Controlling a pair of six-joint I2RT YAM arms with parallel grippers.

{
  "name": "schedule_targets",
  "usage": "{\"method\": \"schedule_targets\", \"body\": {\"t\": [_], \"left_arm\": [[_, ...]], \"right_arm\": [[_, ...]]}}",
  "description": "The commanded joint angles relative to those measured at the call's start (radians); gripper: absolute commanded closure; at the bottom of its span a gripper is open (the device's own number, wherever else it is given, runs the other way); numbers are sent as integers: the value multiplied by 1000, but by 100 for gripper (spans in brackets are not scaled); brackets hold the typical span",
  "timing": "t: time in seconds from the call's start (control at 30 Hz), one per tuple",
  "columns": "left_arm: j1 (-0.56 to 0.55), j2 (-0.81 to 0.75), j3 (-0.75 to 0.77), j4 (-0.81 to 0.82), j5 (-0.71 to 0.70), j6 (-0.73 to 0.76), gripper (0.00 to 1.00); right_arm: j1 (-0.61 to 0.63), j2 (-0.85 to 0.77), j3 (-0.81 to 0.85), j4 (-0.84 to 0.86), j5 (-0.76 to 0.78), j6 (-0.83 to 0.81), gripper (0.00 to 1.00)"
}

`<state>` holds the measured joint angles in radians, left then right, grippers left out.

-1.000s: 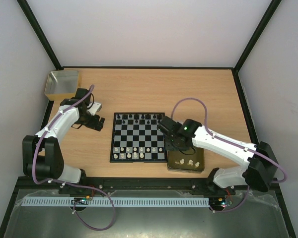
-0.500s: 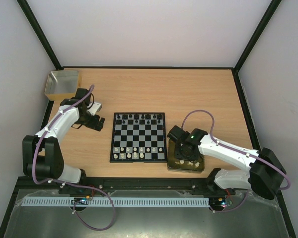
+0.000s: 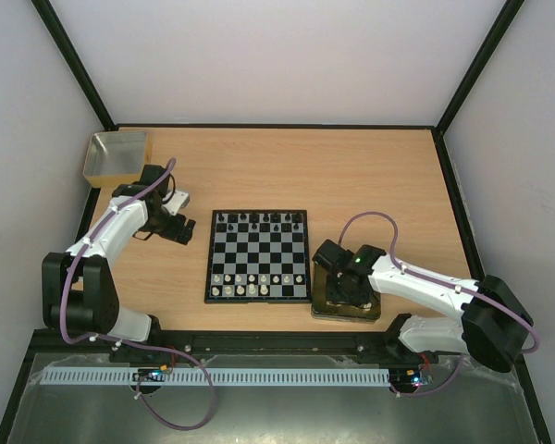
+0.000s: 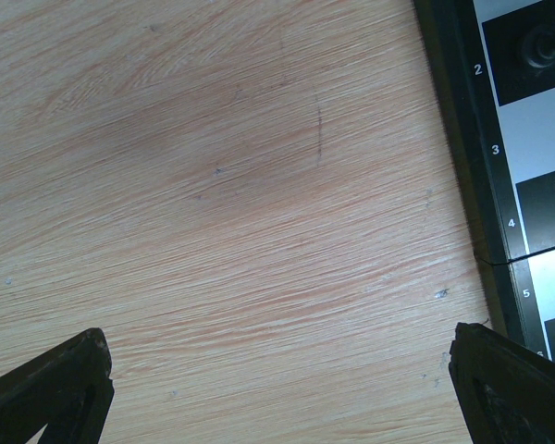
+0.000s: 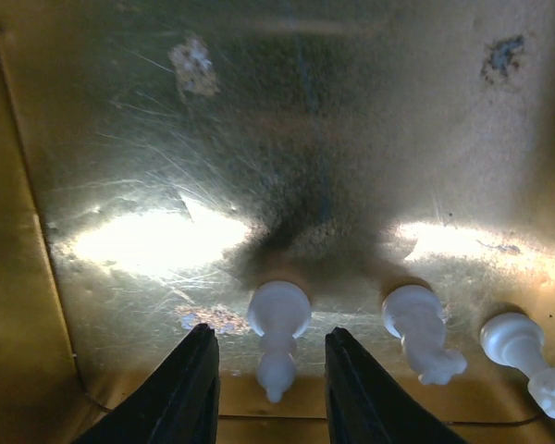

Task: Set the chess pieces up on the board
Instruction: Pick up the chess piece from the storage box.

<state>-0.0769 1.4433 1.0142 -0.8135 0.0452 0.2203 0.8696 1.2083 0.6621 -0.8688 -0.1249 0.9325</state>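
Right wrist shows a white chess piece [image 5: 278, 319] between the fingers of my right gripper [image 5: 270, 344], which stand partly open with a gap on each side, gripping nothing yet. I judge this a pickup: pinch squarely, as smooth turned plastic may skid on the scratched, shiny gold tray [image 5: 259, 139]. The chequered board [image 3: 259, 254] lies just left of the tray; my left gripper [image 4: 282, 370] hangs wide open and empty over the grained wooden table [image 4: 213, 185]

Left arm [image 3: 111, 231] and right arm [image 3: 421, 282] share white links and bulky black joints; a thin purple cable [image 3: 370, 218] loops along each. The right tool [image 5: 270, 333] has black tapered fingers.
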Motion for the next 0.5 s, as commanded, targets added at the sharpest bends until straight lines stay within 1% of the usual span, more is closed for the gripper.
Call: {"method": "schedule_targets", "body": {"t": [0.0,0.27,0.47], "left_arm": [[8,-6,-2,-22,11,7,1],[8,0,-2,-22,12,8,1],[8,0,-2,-23,11,7,1]], "right_arm": [[-3,-23,-26,4,1,17,71],[-3,-10,-25,24,12,10,80],[-3,-7,-35,29,5,11,89]]}}
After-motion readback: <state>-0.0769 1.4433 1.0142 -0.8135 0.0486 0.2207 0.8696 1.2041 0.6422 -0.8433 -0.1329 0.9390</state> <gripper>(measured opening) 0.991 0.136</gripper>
